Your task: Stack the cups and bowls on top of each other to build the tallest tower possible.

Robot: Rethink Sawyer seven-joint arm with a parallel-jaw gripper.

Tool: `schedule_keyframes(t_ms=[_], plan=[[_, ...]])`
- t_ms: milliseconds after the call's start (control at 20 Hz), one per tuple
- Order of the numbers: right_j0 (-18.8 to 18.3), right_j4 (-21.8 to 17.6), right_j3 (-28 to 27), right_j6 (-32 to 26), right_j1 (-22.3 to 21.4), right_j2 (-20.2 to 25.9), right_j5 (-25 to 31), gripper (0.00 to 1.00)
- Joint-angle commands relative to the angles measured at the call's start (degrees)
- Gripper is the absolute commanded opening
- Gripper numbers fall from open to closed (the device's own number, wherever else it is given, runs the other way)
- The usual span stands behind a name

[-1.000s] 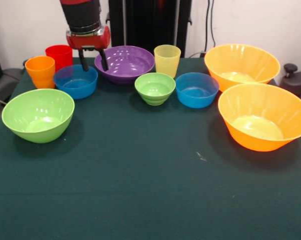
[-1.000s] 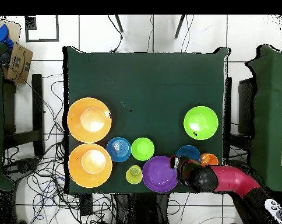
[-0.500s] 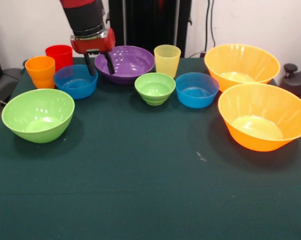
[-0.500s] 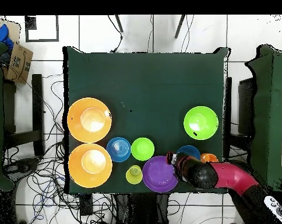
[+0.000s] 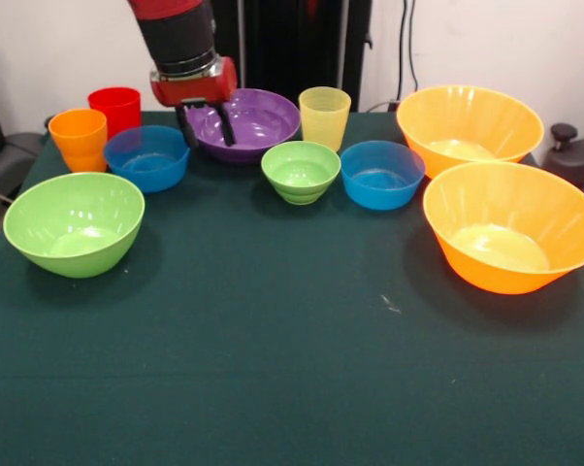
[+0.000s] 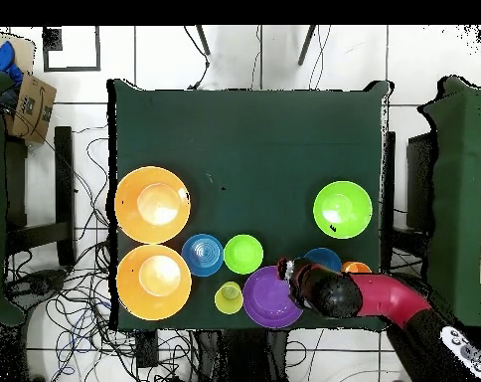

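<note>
Pincer (image 5: 207, 126): open, empty, over 9 o'clock rim of wide purple plastic bowl (image 5: 245, 120).
Tower: 0 stacked; 7 bowls, 3 cups separate on green worktop (image 5: 273, 340).

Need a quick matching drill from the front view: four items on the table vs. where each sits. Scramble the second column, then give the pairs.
Items:
1. translucent red plastic cup
2. pale yellow plastic cup
3. large green plastic bowl
4. gripper

Places:
A. over the wide purple bowl's left rim
B. behind the orange cup
C. near left, alone
D. right of the purple bowl

Pairs: 1-B, 2-D, 3-C, 4-A
</note>
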Motion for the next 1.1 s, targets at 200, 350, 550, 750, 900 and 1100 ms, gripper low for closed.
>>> schedule_keyframes(t_ms=[200, 350, 550, 750, 900, 1100], plan=[[11.96, -7.62, -7.33, 5.43, -2.29, -10.46, -2.43, 1.00], [13.45, -8.15, -8.72, 5.33, -2.38, -12.35, -2.43, 1.00], [14.37, -7.86, -9.64, 4.84, -2.43, -13.65, -2.91, 1.00], [15.72, -7.24, -10.18, 4.28, -3.15, -14.87, -2.31, 1.00], [15.55, -5.86, -10.12, 2.58, -3.62, -14.28, -0.68, 1.00], [14.98, -5.07, -9.64, 1.07, -3.96, -13.65, 0.01, 1.00]])
